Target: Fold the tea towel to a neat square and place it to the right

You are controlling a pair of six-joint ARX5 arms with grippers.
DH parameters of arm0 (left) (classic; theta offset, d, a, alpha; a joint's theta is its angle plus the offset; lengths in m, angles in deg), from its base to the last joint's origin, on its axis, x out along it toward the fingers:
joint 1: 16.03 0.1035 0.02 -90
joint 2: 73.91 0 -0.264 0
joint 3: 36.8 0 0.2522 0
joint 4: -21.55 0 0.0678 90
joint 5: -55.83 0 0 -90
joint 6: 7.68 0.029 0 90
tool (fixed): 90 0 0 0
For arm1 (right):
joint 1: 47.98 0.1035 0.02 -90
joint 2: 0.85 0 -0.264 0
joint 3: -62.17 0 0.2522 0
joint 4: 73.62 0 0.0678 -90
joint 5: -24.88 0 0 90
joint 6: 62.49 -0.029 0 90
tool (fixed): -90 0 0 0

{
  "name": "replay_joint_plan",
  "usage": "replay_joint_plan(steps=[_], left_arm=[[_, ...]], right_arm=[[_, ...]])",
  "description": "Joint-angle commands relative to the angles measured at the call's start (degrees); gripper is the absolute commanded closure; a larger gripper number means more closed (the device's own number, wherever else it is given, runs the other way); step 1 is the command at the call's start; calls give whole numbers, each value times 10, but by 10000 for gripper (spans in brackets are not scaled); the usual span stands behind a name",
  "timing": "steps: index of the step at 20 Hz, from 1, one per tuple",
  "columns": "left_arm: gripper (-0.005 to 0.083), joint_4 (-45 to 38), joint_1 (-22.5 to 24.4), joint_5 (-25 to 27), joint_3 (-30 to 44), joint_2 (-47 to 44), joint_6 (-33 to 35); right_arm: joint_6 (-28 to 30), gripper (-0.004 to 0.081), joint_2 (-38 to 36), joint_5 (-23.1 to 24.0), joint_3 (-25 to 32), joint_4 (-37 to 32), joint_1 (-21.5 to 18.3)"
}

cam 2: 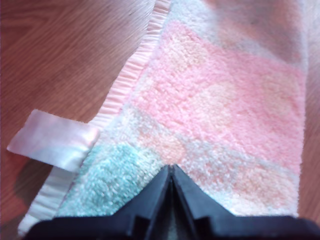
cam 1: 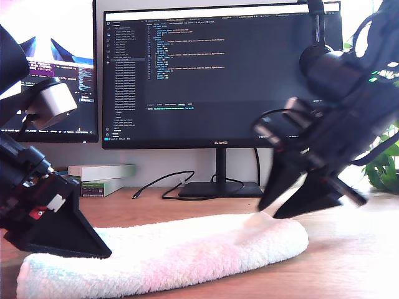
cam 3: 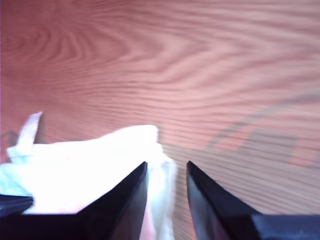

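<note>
- Two grippers work the fluffy pink, mint and white checked terry tea towel [cam 1: 168, 258], lying along the wooden desk [cam 1: 349, 261].
- My first gripper [cam 2: 171, 172], at eight o'clock in the exterior view, is pressed together on its end.
- My second gripper [cam 3: 166, 172], at three o'clock, is slightly spread around a raised corner.
- Judged mid-fold; next, lift my second gripper away, leaving that corner on the towel.

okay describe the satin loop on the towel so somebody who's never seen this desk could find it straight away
Start at the wooden desk and find the tea towel, fluffy with pink, white and mint-green patches. Follow its shiny ribbed edge trim toward the mint-green corner near my first gripper. The satin loop is the flat pale-pink tab sticking sideways onto the bare wood, smooth where everything around it is fuzzy.
</note>
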Motion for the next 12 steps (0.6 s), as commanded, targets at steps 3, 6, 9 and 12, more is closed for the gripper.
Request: replay_joint_plan(steps=[3, 6, 9, 12], left_arm=[[793, 7, -2, 0, 11, 12, -3], [793, 3, -2, 0, 11, 12, -3], [793, 3, -2, -1, 11, 12, -3], [793, 2, -2, -1, 11, 12, 1]], right_arm=[[18, 718, -71, -2, -2, 26, -21], [41, 783, -114, 12, -2, 74, -14], [76, 783, -147, 86, -1, 124, 34], [76, 783, -161, 102, -1, 125, 89]])
